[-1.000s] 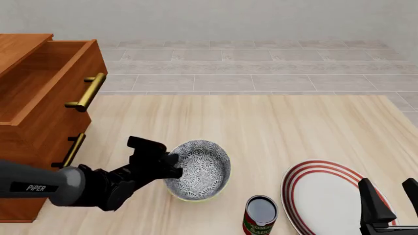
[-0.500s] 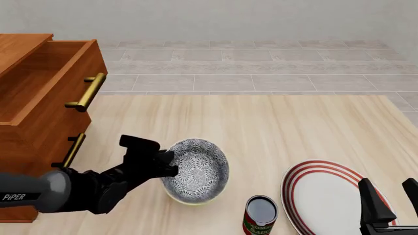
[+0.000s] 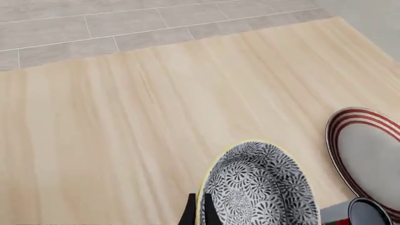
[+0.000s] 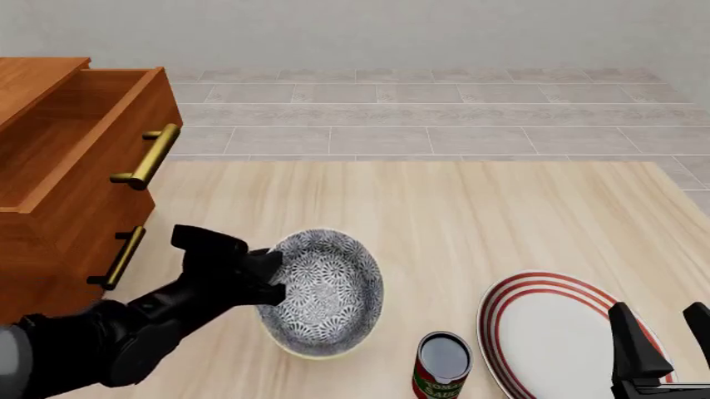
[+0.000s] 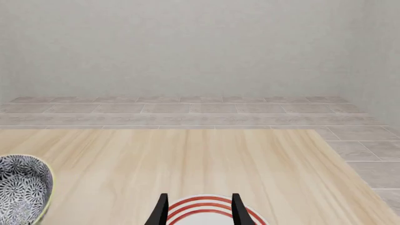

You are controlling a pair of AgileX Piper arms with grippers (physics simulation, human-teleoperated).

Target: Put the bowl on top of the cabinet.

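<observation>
So the left tool [image 4: 269, 278] is clenched on the bowl [image 4: 322, 291], pinching its rim on the 9 o'clock side in the front view, one finger inside the wall and one outside. The left wrist view shows it nicely: both fingertips [image 3: 189, 216] straddle the cream edge with no gap.

The bowl looks tipped, its opening leaning toward 3 o'clock, so I'd guess it's already off the desk [image 4: 466, 216] or nearly so, hanging from that one rim pinch. It sits near the front-middle of the desk, with the cabinet [image 4: 66, 191] off at roughly 10 o'clock from it.

Handling-wise: it reads as glazed ceramic, so rigid, smooth and probably slippery, with a fair bit of weight for a thin edge grip. A rim pinch is about the only option, since it's way too wide to span. The downside is that all the weight hangs off to one side, so it'll want to swing or rotate between the fingers. I'd move it slowly and keep it clear of the open top drawer [image 4: 83, 137] and brass handle [image 4: 148, 155].

The right tool [image 5: 197, 209] is parked with its jaws spread and holding nothing, hovering over the red-ringed plate [image 4: 554, 332] at 4 o'clock. The can [image 4: 443, 366] stands just beside the bowl, at its 5 o'clock.
</observation>
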